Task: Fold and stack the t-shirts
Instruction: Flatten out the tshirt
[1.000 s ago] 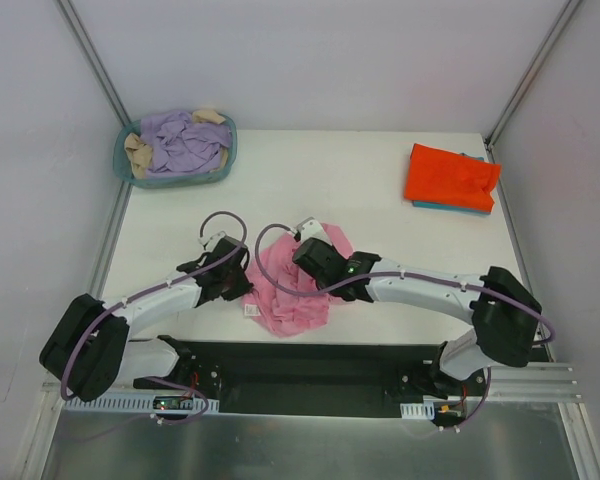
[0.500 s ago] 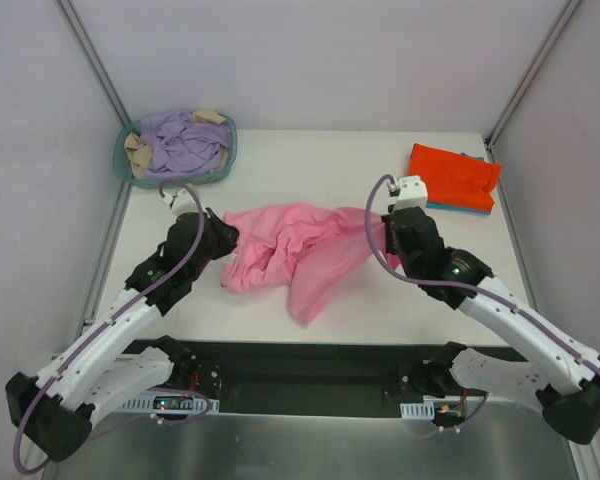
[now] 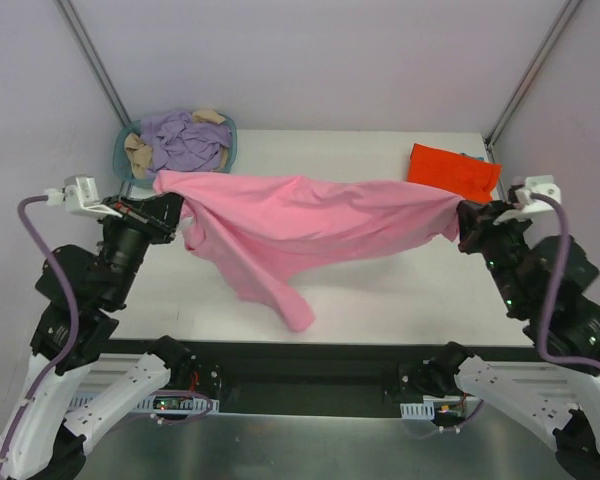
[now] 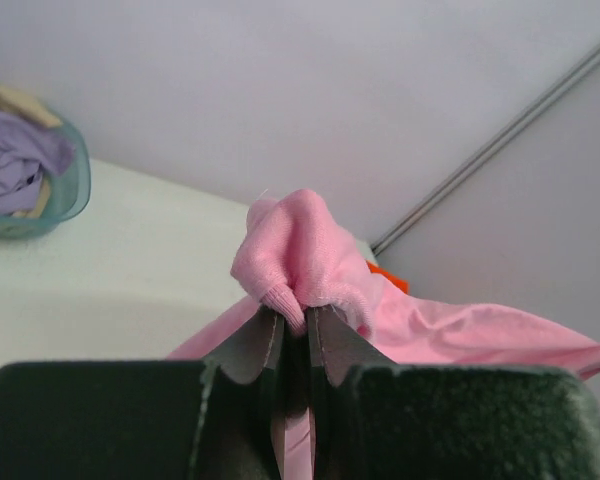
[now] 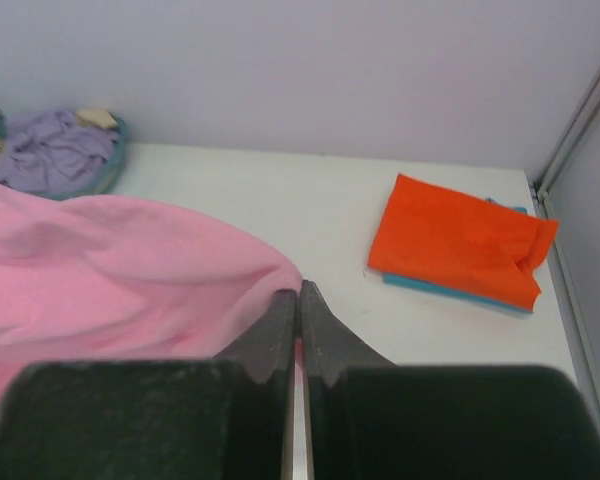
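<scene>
While left and right jaws clamp its ends, the pink t-shirt hangs outstretched.

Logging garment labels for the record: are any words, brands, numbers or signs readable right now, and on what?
None can be read. The pink t-shirt, the folded orange t-shirt and the basket show no print; the small circuit board at the left arm's base is too small to read.

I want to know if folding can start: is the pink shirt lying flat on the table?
No, the pink shirt hangs stretched between the left gripper and the right gripper, each shut on one end.
</scene>
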Controlling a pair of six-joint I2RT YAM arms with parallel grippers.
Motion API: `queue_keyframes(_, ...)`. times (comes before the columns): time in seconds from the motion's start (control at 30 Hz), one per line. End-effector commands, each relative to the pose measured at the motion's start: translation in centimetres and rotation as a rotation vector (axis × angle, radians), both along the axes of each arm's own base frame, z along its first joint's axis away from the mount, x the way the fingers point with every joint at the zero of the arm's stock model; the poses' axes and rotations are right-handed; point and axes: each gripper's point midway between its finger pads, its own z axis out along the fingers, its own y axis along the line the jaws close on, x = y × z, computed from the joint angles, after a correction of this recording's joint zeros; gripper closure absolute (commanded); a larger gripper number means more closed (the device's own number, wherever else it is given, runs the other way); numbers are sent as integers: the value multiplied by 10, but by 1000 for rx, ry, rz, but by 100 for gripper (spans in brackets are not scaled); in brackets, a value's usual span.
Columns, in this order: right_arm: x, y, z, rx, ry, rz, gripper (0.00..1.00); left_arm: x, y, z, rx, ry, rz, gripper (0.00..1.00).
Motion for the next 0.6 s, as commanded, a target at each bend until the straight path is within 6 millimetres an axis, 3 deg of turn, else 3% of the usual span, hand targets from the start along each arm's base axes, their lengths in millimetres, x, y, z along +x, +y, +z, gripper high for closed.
queue_keyframes(0.0,-34,-16,43,52,-112,84,99,-31,6,45,-15,-147,-64,100)
queue_keyframes(0.13,-43,-22,60,26,-160,105,99,-35,18,47,-40,-159,-18,100)
queue_keyframes(0.3,-16,-48,43,-59,-65,-149,99,-14,18,27,8,-95,40,100)
queue_keyframes(0.4,9,-47,19,-145,17,-267,98,21,22,-9,79,18,163,100)
queue_keyframes(0.47,32,-40,-5,-200,89,-319,92,56,24,-46,168,139,277,98)
queue_keyframes(0.5,52,-24,-37,-243,171,-287,89,68,24,-60,203,182,312,98)
queue_keyframes(0.53,68,-30,-51,-232,209,-323,88,93,15,-85,269,262,335,98)
queue_keyframes(0.57,82,-28,-67,-227,252,-318,88,107,12,-97,308,300,347,97)
